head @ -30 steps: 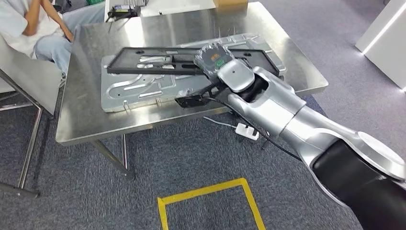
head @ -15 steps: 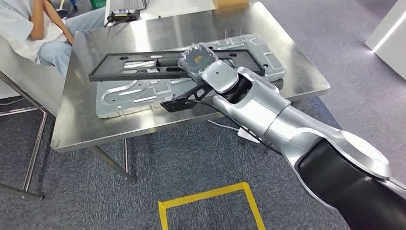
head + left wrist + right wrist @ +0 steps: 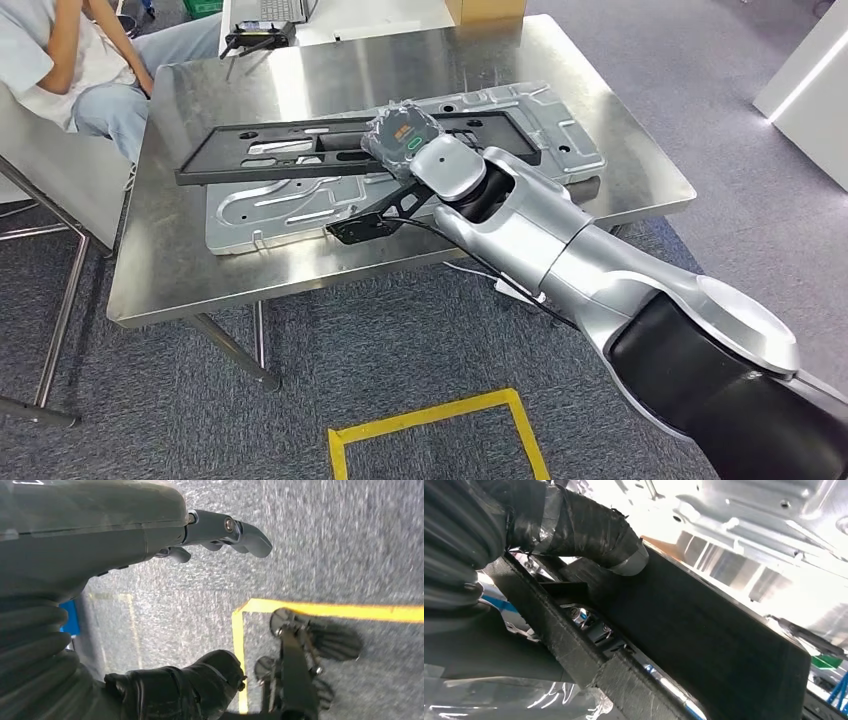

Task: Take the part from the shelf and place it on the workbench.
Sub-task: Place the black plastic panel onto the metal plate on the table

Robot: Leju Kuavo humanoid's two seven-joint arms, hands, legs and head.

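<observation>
R hand [image 3: 405,135] grips black part [image 3: 270,160]; fingers hidden under it.

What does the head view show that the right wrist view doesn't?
Head view alone: the whole steel table, a seated person, the grey carpet with yellow floor tape, and the silver right arm. Right wrist view alone: a close look at the right hand's thumb pressed on the black part. Both show that black part over the silver metal panel.
</observation>
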